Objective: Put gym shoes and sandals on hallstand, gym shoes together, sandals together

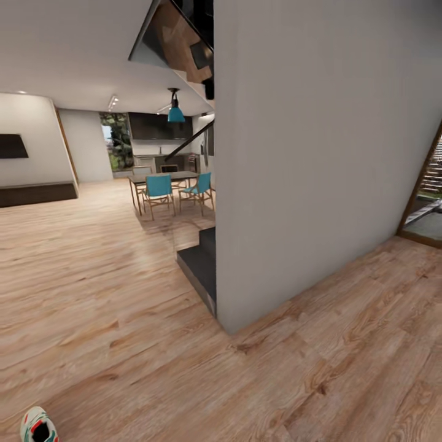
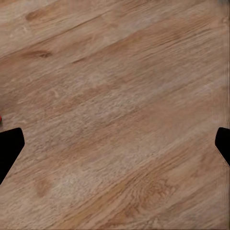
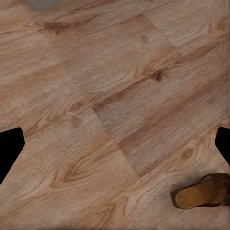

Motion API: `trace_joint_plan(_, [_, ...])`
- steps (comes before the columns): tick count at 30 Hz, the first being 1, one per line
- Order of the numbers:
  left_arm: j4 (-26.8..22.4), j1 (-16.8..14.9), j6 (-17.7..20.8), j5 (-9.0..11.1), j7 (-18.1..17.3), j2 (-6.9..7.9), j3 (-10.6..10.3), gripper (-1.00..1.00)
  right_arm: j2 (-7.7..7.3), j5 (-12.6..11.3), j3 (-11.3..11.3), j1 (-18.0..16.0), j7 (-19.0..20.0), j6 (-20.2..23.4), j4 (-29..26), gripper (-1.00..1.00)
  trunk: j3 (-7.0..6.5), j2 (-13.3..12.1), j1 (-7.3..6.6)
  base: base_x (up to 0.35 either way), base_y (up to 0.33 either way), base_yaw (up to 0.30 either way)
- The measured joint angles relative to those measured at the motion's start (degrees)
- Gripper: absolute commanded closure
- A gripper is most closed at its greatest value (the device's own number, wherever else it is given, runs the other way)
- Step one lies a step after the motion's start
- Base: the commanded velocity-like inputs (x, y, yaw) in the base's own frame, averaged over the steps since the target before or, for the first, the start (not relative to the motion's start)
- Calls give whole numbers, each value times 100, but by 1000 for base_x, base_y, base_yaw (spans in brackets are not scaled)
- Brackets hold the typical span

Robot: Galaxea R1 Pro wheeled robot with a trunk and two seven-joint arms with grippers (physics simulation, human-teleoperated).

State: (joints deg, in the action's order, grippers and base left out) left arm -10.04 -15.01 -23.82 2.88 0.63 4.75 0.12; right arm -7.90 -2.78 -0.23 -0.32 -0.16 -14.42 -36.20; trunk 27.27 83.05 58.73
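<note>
One gym shoe [image 1: 38, 425], white with green and red-orange accents and a dark inside, lies on the corridor floor [image 1: 123, 307] at the head view's bottom left corner, partly cut off. One brown sandal [image 3: 203, 191] with a tan footbed rests on the planks in the right wrist view, off to the side of my open right gripper [image 3: 115, 146]. My left gripper [image 2: 115, 146] is open over bare wood floor [image 2: 120, 120], and a sliver of red shows at that picture's edge. The hallstand is out of view.
A pale grey wall [image 1: 319, 153] juts forward in the middle, with a dark step [image 1: 199, 264] at its base. Beyond lies an open room with a table and teal chairs [image 1: 159, 190]. A doorway [image 1: 426, 196] opens at far right.
</note>
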Motion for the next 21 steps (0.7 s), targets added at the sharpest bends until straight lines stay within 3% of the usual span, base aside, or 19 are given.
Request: trace_joint_plan(21, [0, 0, 0, 0, 0, 0, 0, -100, 0, 0, 0, 0, -2, 0, -1, -100, 0, 0, 0, 0, 0, -279])
